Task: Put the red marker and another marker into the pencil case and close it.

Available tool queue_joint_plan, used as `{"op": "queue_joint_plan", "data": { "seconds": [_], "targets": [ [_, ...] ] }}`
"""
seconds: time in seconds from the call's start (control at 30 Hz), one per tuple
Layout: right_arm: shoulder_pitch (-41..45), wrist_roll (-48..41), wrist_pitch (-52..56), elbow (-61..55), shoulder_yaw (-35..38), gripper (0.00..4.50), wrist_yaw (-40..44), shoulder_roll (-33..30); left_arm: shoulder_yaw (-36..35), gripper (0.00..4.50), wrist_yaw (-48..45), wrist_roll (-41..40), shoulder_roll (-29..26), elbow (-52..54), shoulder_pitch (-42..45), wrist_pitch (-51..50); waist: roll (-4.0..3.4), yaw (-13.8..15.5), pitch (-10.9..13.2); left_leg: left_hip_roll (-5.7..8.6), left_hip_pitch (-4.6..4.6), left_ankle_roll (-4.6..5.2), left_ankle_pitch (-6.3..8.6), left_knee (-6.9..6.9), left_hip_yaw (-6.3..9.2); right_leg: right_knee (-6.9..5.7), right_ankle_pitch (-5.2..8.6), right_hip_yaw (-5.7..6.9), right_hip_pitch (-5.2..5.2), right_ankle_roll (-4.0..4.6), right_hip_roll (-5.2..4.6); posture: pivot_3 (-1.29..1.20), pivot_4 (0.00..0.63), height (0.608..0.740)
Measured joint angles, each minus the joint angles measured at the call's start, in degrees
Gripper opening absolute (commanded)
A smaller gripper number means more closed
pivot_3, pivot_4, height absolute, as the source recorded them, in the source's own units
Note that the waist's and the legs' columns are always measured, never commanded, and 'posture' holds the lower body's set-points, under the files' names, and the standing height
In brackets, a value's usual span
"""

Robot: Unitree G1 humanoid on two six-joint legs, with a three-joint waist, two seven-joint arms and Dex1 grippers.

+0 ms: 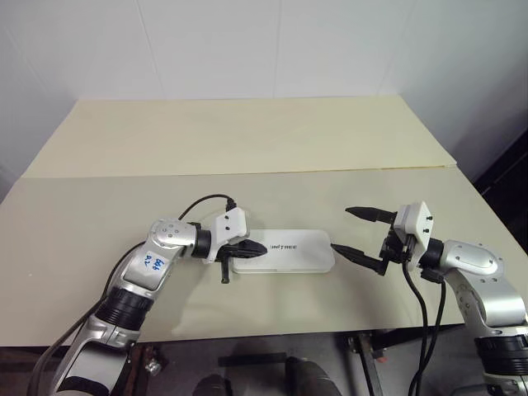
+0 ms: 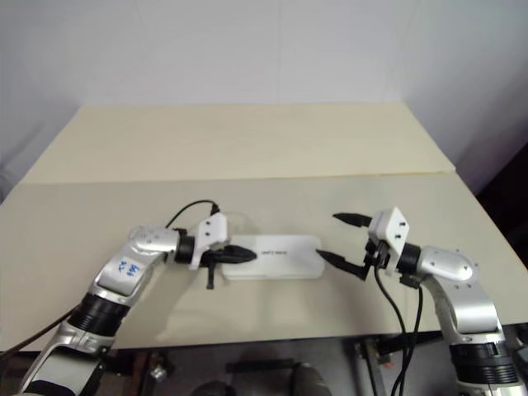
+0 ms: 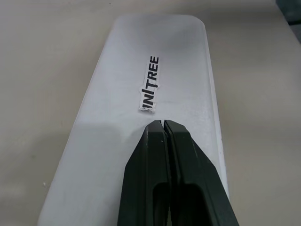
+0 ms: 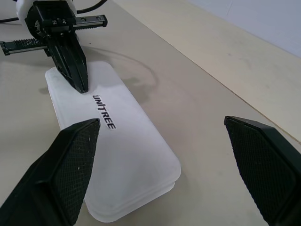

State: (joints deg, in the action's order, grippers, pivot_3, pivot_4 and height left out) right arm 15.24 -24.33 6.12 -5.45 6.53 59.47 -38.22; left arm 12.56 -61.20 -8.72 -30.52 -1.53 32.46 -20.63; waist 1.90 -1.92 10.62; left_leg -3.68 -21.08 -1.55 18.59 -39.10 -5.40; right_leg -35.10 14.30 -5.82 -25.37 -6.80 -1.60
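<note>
We find the pencil case (image 1: pixel 285 252) lying flat near the front edge of the table (image 1: pixel 247 140), with its lid down and its long axis running left to right between the two arms. The lid carries a small strip of dark lettering; in the left wrist view it reads "UNITREE" (image 3: pixel 150 84), and the same word is legible in the right wrist view. The left gripper (image 1: pixel 252 247) stands over the left end of the case with its two black fingers pressed together, nothing between them, and their tips sit on or just above the lid, just short of the lettering; we cannot tell from the views whether they actually touch the plastic. A handwritten blue marking (image 1: pixel 153 264) shows on the left forearm shell, but we cannot read it. The right gripper (image 1: pixel 353 233) is positioned just beyond the right end of the case, its fingers spread wide apart and holding nothing: the nearer fingertip lies close to the right end of the case, and the farther finger is raised over bare table. Farther back, a seam (image 1: pixel 247 172) crosses the table from left to right, and a white wall (image 1: pixel 264 41) stands behind the far edge.
</note>
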Motion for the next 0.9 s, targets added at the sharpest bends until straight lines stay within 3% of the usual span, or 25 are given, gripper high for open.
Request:
{"op": "queue_joint_plan", "data": {
  "seconds": [0.33, 0.43, 0.6, 0.83, 0.9],
  "targets": [
    [3.1, 0.4, -0.7, 2.4, -1.8, 4.50, 1.2, 1.1, -13.3, 0.05, 0.8, -7.5, -4.6, 1.2, -5.6, 0.2, -0.01, -0.5, 0.0, -0.02, -0.03, 0.00, 0.00, 0.01, 0.01, 0.03, 0.00, 0.02, -0.01, 0.00, 0.00, 0.00, 0.150, 0.740],
    [3.9, 0.5, -1.1, 3.6, -2.1, 4.50, 1.5, 1.4, -16.3, 0.66, 1.1, -9.0, -6.0, 1.4, -8.0, 0.3, -0.01, -0.5, 0.0, -0.02, -0.05, 0.00, 0.01, 0.02, 0.00, 0.06, 0.00, 0.02, -0.02, 0.00, -0.01, 0.00, 0.150, 0.740],
    [4.6, 0.9, -1.5, 4.7, -2.4, 4.50, 2.3, 1.8, -21.1, 2.20, 1.1, -10.7, -8.3, 1.4, -11.7, 1.0, -0.01, -0.5, 0.0, -0.03, -0.04, -0.01, 0.01, 0.03, 0.00, 0.06, 0.00, 0.04, -0.02, 0.01, -0.01, 0.00, 0.150, 0.740],
    [6.6, 1.2, -2.3, 6.3, -3.4, 4.50, 3.2, 2.4, -22.4, 4.47, 1.5, -11.4, -8.9, 1.4, -13.6, 2.2, -0.01, -0.6, 0.0, -0.03, -0.04, -0.01, 0.01, 0.03, -0.01, 0.05, 0.00, 0.04, -0.03, 0.01, -0.01, 0.00, 0.150, 0.740],
    [6.9, 1.2, -2.5, 7.0, -3.5, 4.50, 3.5, 2.4, -22.9, 4.47, 1.7, -11.6, -9.0, 1.4, -13.8, 2.4, -0.01, -0.8, 0.0, -0.03, -0.05, -0.01, 0.02, 0.03, -0.02, 0.06, 0.00, 0.04, -0.03, 0.01, -0.01, 0.00, 0.150, 0.740]
  ]
}}
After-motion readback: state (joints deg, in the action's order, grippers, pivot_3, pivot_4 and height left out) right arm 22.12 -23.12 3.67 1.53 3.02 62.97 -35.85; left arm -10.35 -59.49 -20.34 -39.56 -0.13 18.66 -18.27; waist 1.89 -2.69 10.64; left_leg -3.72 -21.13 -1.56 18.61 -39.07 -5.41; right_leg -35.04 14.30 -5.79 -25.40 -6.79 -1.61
